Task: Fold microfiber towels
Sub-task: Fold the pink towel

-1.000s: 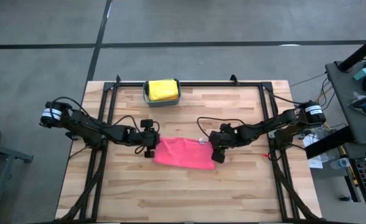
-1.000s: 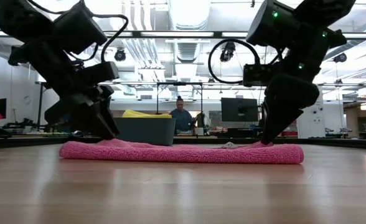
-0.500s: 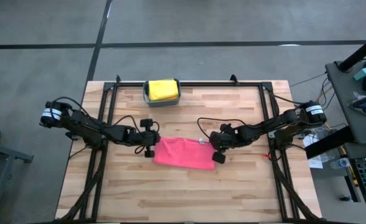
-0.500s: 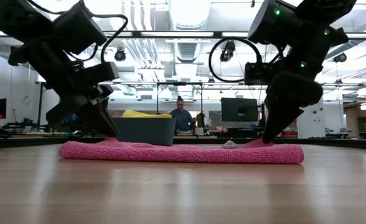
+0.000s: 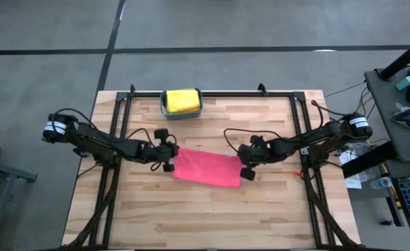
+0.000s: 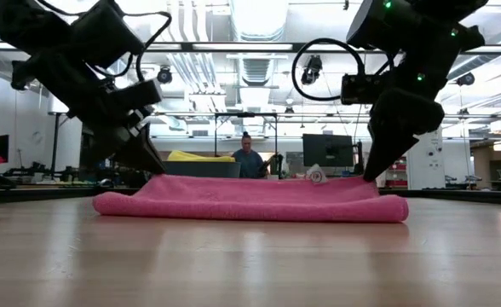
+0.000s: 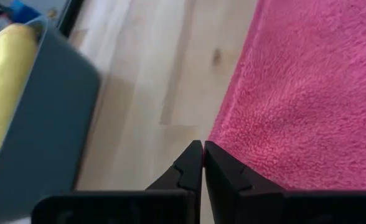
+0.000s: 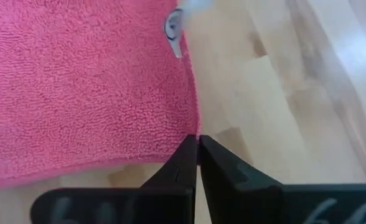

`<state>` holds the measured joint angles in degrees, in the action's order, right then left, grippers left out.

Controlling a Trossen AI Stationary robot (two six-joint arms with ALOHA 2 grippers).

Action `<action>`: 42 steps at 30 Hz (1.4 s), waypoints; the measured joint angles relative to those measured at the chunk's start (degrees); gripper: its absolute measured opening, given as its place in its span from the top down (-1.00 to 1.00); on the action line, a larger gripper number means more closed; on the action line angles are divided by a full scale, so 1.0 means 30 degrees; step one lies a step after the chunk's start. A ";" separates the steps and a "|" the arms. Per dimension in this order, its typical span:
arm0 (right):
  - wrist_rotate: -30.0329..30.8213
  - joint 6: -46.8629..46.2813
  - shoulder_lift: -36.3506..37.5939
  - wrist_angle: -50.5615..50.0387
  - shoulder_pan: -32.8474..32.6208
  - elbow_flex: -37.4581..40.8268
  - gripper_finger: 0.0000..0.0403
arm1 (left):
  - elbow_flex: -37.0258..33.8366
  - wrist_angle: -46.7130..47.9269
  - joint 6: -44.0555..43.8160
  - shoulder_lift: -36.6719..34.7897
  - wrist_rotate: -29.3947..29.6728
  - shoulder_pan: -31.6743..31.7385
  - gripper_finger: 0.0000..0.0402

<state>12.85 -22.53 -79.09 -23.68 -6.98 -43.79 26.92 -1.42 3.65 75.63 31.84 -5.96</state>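
Note:
A pink microfiber towel (image 5: 205, 169) lies in the middle of the table, with its far edge (image 6: 259, 181) raised a little and its near edge (image 6: 250, 213) resting on the wood. A small white tag (image 8: 175, 28) sits near its far right corner. My left gripper (image 5: 169, 160) is shut at the towel's far left corner. My right gripper (image 5: 247, 167) is shut at its far right corner. A yellow towel (image 5: 181, 100) lies in the teal bin (image 5: 164, 107) at the far edge. My left gripper pinches the pink towel's far left corner (image 7: 218, 135) between its two fingertips, slanting down from the table's left. One layer or several, I cannot tell. That corner is lifted off the table. My right gripper pinches the towel's right edge at its far corner (image 8: 192, 129), a little below the white tag, slanting down from the table's right. The corner is raised and the near edge stays on the wood.
The teal bin stands at the table's far edge, left of centre. Black frame rails (image 5: 212, 93) run along the far side and down both sides of the table. Bare wood (image 5: 205, 216) lies toward the near edge. A person (image 6: 249, 160) sits in the room far beyond the table.
Both grippers have shut on the pink towel's far corners and risen slightly. The towel's far edge has come up off the table, while its near edge has stayed down. The cloth now lies a little askew.

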 joint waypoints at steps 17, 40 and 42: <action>0.0785 -0.0197 -0.0465 0.0385 0.0085 -0.0017 0.77 | 0.0056 -0.1370 -0.0077 0.2755 0.0227 0.0080 0.87; -0.3379 -1.3839 0.1144 -0.1864 -0.0618 0.0110 0.04 | 0.0279 -0.1364 -0.1105 -0.1444 -0.6158 -0.0897 0.43; -0.3371 -1.4961 0.0878 -0.0441 -0.0983 0.0301 -0.02 | 0.0216 -0.1248 -0.1120 -0.1161 -0.6166 -0.1151 0.43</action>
<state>2.73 -67.41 -76.46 -25.00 -9.93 -42.89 27.57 -5.17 0.30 72.14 13.34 -9.41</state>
